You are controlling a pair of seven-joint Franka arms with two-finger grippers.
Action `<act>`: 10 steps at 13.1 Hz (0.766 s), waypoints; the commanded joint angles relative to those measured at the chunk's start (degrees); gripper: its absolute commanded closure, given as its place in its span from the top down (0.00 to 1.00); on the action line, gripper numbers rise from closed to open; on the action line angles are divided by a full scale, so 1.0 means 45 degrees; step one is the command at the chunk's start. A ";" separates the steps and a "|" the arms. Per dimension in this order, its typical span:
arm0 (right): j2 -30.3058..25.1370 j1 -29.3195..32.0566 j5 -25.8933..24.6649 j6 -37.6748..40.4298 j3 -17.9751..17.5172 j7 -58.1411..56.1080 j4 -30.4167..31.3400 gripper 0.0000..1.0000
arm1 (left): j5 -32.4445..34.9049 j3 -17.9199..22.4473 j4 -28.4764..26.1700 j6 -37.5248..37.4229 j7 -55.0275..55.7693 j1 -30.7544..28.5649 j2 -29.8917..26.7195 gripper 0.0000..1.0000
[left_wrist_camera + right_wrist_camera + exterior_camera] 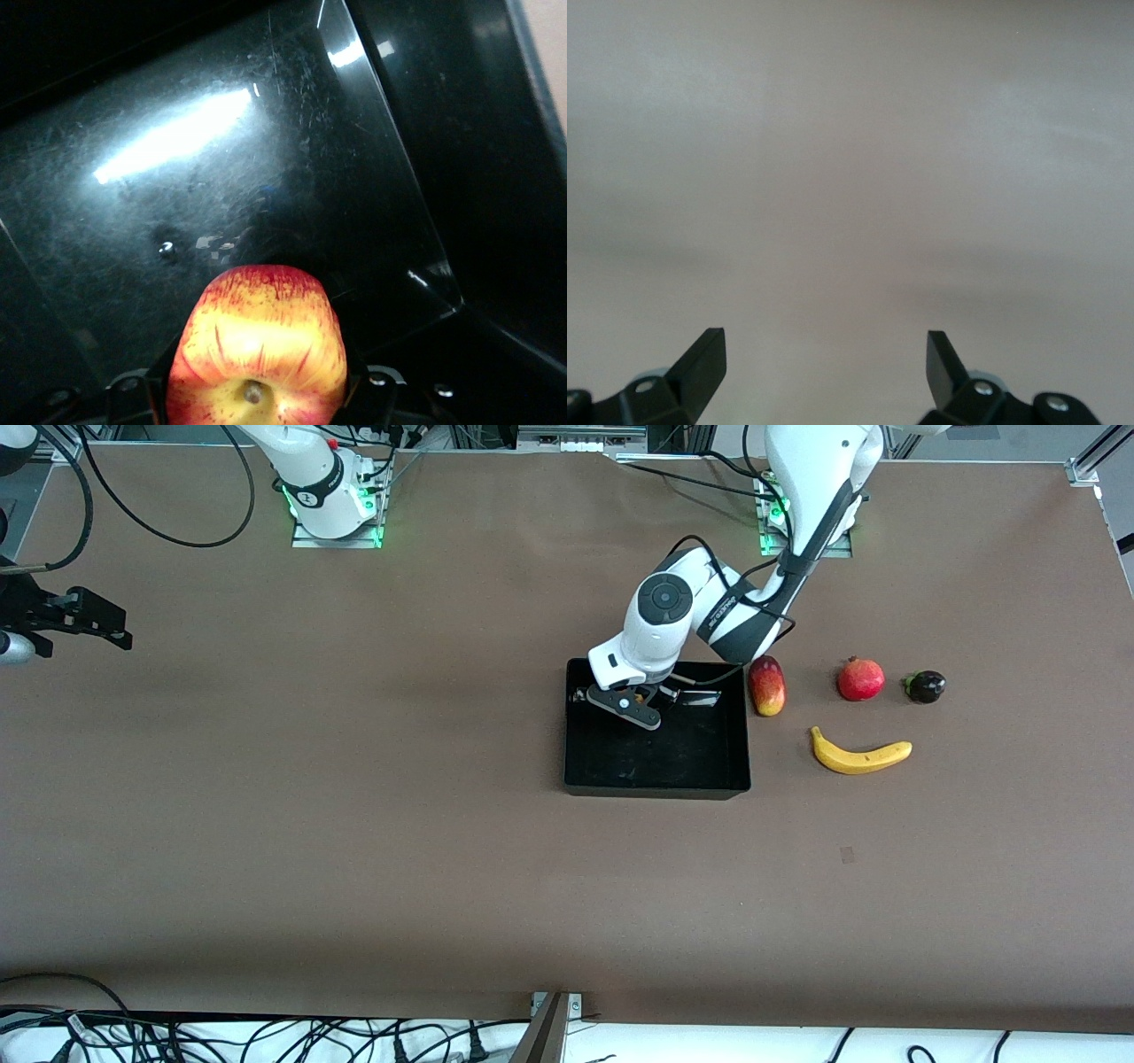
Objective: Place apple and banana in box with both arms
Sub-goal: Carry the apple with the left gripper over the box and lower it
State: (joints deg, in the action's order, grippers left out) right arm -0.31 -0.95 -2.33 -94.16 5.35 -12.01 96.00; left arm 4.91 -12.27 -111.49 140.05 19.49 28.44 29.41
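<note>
- Red-and-yellow mottled round apple [255, 354] sits clamped in the left claw [631, 707], which hangs inside the shallow black plastic box [657, 783] with glossy inner walls, above the floor at the part of the box farther from the front camera.
- Judging by this, the step in hand is the drop of the apple: it is over the box floor but not yet let go.
- Next, I judge, the left claw needs only to spread its fingers and rise straight out, clear of the box wall.
- Curved yellow banana [859, 754] with darker tips lies on the brown desk [354, 850], apart from the box toward the left arm's end; it is still to be fetched.
- An elongated red-yellow fruit [767, 685] lies just beside the box wall, a round red fruit [861, 679] and a small dark fruit [926, 686] farther along.
- The right claw [826, 363] waits with fingers spread, empty, over bare desk at the right arm's end.
</note>
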 commanded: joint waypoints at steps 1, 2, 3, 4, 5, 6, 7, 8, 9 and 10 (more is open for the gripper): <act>0.0108 0.0133 -0.0030 0.0163 -0.0075 -0.0143 -0.0259 1.00 | -0.0135 0.0364 0.1450 -0.0087 0.0453 0.0651 0.1156 0.00; 0.0108 0.0133 -0.0030 0.0163 -0.0075 -0.0124 -0.0278 1.00 | -0.0135 0.0403 0.1706 -0.0088 0.0493 0.0749 0.1353 0.00; 0.0108 0.0133 -0.0030 0.0163 -0.0075 -0.0143 -0.0259 1.00 | -0.0115 0.0481 0.1766 -0.0068 0.0493 0.0770 0.1510 0.00; 0.0108 0.0133 -0.0030 0.0163 -0.0075 -0.0143 -0.0259 1.00 | -0.0096 0.0501 0.1767 -0.0029 0.0493 0.0789 0.1570 0.00; 0.0127 0.0171 -0.0030 0.0163 -0.0056 -0.0143 -0.0259 1.00 | -0.0095 0.0501 0.1767 0.0164 0.0493 0.0789 0.1590 0.06; 0.0127 0.0172 -0.0030 0.0163 -0.0055 -0.0143 -0.0259 1.00 | -0.0076 0.0501 0.1748 0.0321 0.0474 0.0789 0.1667 0.46; 0.0127 0.0172 -0.0030 0.0163 -0.0075 -0.0143 -0.0259 1.00 | -0.0095 0.0520 0.1747 0.0381 0.0493 0.0789 0.1707 0.81; 0.0127 0.0172 -0.0030 0.0163 -0.0075 -0.0143 -0.0259 1.00 | -0.0095 0.0521 0.1747 0.0381 0.0493 0.0789 0.1668 1.00; 0.0127 0.0172 -0.0030 0.0163 -0.0056 -0.0143 -0.0259 1.00 | -0.0134 0.0501 0.1747 0.0381 0.0493 0.0789 0.1552 1.00; 0.0127 0.0172 -0.0030 0.0163 -0.0055 -0.0143 -0.0259 1.00 | -0.0135 0.0501 0.1709 0.0343 0.0474 0.0770 0.1261 1.00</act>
State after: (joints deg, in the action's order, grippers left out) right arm -0.27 -0.89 -2.33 -94.16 5.39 -12.01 96.00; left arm 4.91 -10.88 -104.71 141.68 21.28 30.92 36.00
